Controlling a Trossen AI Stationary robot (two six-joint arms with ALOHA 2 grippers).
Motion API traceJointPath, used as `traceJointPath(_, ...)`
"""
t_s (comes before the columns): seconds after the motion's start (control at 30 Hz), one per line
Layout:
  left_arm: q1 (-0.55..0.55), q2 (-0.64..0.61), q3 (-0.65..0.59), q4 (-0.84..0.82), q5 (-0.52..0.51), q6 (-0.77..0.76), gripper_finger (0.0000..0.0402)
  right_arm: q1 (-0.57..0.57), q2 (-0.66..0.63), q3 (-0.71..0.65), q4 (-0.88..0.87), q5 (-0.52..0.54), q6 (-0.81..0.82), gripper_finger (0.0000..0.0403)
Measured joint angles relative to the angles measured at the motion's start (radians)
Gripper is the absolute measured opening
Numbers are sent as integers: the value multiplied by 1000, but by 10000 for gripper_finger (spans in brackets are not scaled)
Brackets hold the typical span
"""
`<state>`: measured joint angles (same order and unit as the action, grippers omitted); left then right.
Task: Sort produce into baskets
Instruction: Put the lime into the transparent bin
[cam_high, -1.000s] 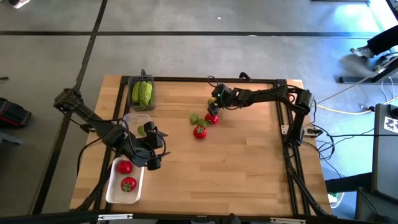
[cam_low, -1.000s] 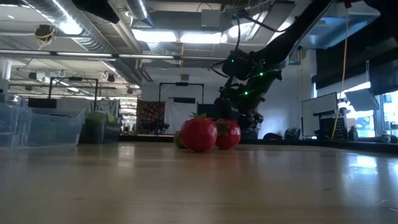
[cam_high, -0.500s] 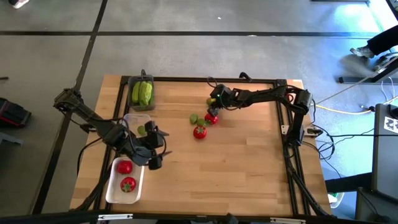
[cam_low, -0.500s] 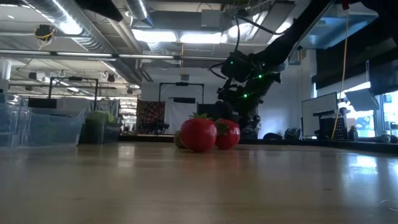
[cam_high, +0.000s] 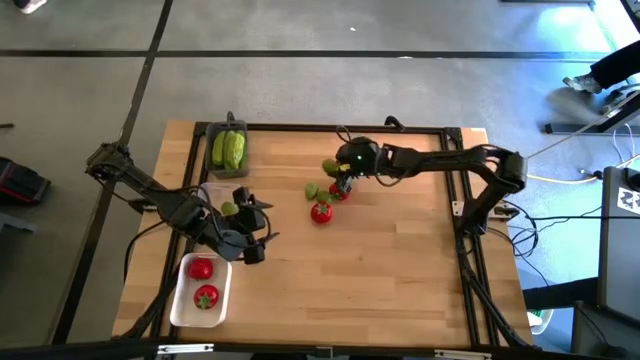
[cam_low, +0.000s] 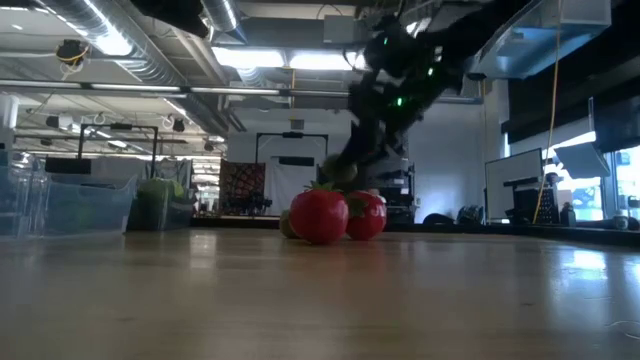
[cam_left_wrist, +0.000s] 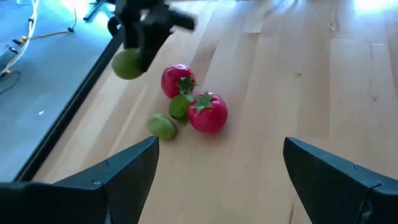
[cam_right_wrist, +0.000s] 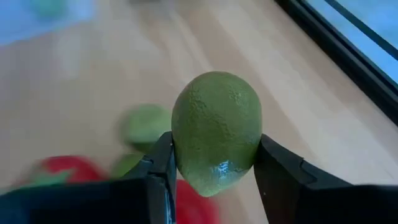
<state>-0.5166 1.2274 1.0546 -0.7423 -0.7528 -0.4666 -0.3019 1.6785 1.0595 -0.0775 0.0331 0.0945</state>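
I see a green lime (cam_right_wrist: 216, 132) pinched between the right gripper's (cam_high: 338, 169) fingers, lifted off the table. Below it sit two red tomatoes (cam_high: 321, 211) with green tops and two more limes (cam_left_wrist: 162, 126), bunched mid-table. The dark grey basket (cam_high: 211, 130) holds cucumbers (cam_high: 229, 150). The white basket (cam_high: 180, 305) holds two tomatoes. The clear basket (cam_high: 205, 190) holds one lime.

The table top (cam_high: 390, 260) was pale wooden planking with a smooth, slightly sheeny finish. The green fruit (cam_right_wrist: 216, 132) had a finely pebbled, glossy skin that caught a highlight, and the dark fingers (cam_right_wrist: 283, 174) at its sides looked like matt plastic. The tomatoes (cam_low: 320, 215) were smooth and shiny red. The white tray (cam_high: 180, 300) looked like smooth plastic.
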Motion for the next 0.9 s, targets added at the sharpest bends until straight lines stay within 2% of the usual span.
traceJointPath(0.2, 31, 20, 0, 52, -1, 96, 340, 96, -76, 0, 19, -96, -65, 140)
traceJointPath(0.43, 69, 91, 0, 195, 1, 324, 340, 178, -88, 0, 53, -235, -69, 140)
traceJointPath(0.9, 145, 249, 0, 486, 2, 739, 340, 245, -88, 0, 142, -273, -37, 140)
